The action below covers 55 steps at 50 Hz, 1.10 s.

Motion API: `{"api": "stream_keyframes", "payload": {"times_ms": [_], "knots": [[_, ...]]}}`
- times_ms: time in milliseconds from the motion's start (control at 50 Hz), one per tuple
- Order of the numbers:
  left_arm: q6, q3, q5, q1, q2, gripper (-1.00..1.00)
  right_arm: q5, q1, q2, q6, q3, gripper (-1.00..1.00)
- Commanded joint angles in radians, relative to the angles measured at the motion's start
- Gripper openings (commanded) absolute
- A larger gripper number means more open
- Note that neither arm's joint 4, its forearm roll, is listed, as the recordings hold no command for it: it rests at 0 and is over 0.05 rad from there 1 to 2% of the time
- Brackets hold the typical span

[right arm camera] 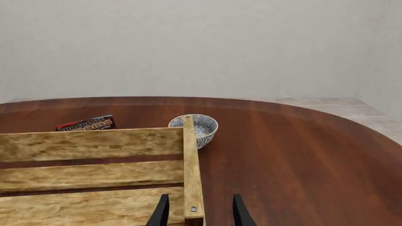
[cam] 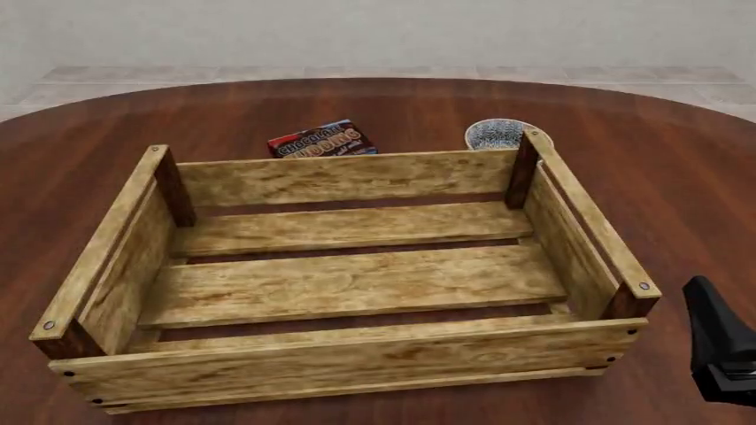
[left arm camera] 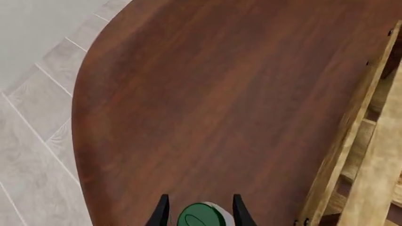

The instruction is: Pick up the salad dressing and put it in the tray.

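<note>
In the left wrist view the salad dressing's dark green cap (left arm camera: 201, 217) with a sliver of whitish body shows between the two dark fingers of my left gripper (left arm camera: 200, 197). The jaws stand apart on either side of the cap with small gaps. The tray (left arm camera: 351, 141), a light-wood slatted crate, lies just beside it. In the front view the tray (cam: 343, 350) fills the middle of the table; the bottle and the left gripper are out of that view. My right gripper (right arm camera: 200, 197) is open and empty off the tray's front right corner.
A chocolate pudding box (cam: 321, 141) and a patterned white bowl (cam: 497, 135) sit behind the tray's far wall; both also show in the right wrist view, the box (right arm camera: 86, 124) and the bowl (right arm camera: 202, 127). The dark right arm (cam: 721, 350) is at the front right. The table's edge (left arm camera: 78, 122) curves near the left gripper.
</note>
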Motion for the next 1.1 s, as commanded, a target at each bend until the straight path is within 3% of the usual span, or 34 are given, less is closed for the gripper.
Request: {"api": "stream_keyframes", "payload": {"times_ms": [20, 60, 80, 260, 420, 720, 1100], "knots": [[0.009, 0.030, -0.080, 0.018, 0.077, 1.00, 0.000, 0.000, 0.000, 0.000, 0.000, 1.00], [0.001, 0.039, -0.104, 0.018, 0.098, 1.00, 0.000, 0.000, 0.000, 0.000, 0.000, 1.00], [-0.002, 0.042, -0.102, 0.015, 0.093, -1.00, 0.000, 0.000, 0.000, 0.000, 0.000, 1.00], [-0.008, 0.053, -0.094, -0.001, 0.065, -1.00, 0.000, 0.000, 0.000, 0.000, 0.000, 1.00], [-0.013, 0.031, -0.011, -0.016, -0.004, -1.00, 0.000, 0.000, 0.000, 0.000, 0.000, 1.00], [-0.009, -0.139, 0.187, -0.043, -0.162, -1.00, 0.000, 0.000, 0.000, 0.000, 0.000, 1.00], [-0.014, -0.325, 0.236, -0.124, -0.174, -1.00, 0.000, 0.000, 0.000, 0.000, 0.000, 1.00]]}}
